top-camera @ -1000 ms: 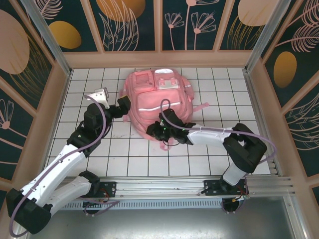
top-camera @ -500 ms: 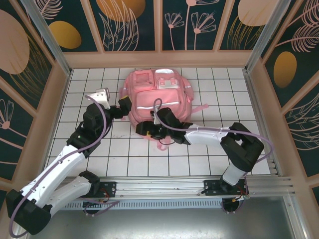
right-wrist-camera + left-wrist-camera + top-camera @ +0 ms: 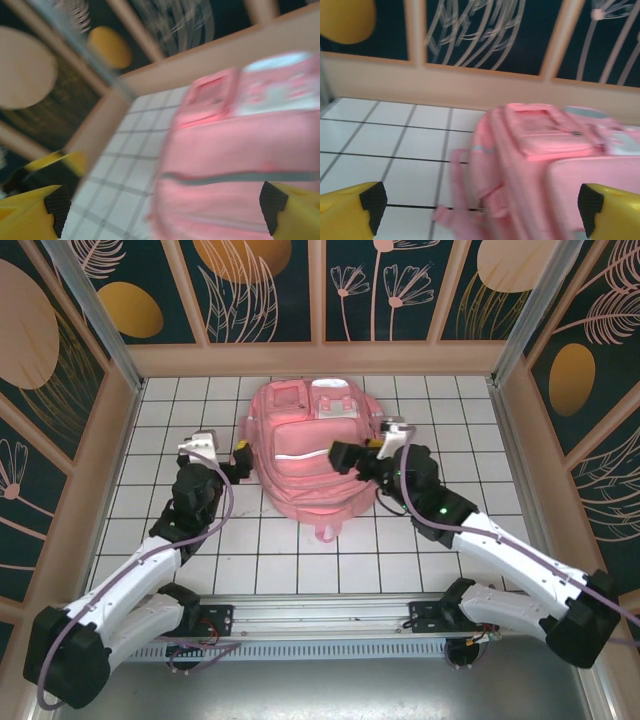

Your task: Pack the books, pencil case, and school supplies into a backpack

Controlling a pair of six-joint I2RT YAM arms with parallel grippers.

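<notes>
At the near edge of the white-gridded worktop (image 3: 180, 400) the 2 arms rise from their bases and reach inward. The left tool (image 3: 243, 454) sits just beside the left flank of the backpack (image 3: 310, 430). The right tool (image 3: 345, 457) hangs over its right half. Both stand wide, and each wrist view shows the yellow fingers parted to the frame edges with nothing between them, left (image 3: 480, 207) and right (image 3: 162, 205). The backpack lies flat in the middle of the worktop, its small carry loop (image 3: 326, 533) pointing toward the arms and its front pockets toward the far wall. What it holds cannot be told from outside.

The step looks like a release and re-approach. To do it well, the right tool should stay above the fabric until it is aimed, then come down squarely on a firm seam rather than loose cloth. The left tool should brace the flank so the bag does not slide, and both should keep clear of the straps, which could snag.

Compared with 1 second ago, the right arm has swung out from along the bag's near hem to its right side, and its tool has gone from nearly closed to wide. The left tool has barely shifted — the backpack itself has not moved.
</notes>
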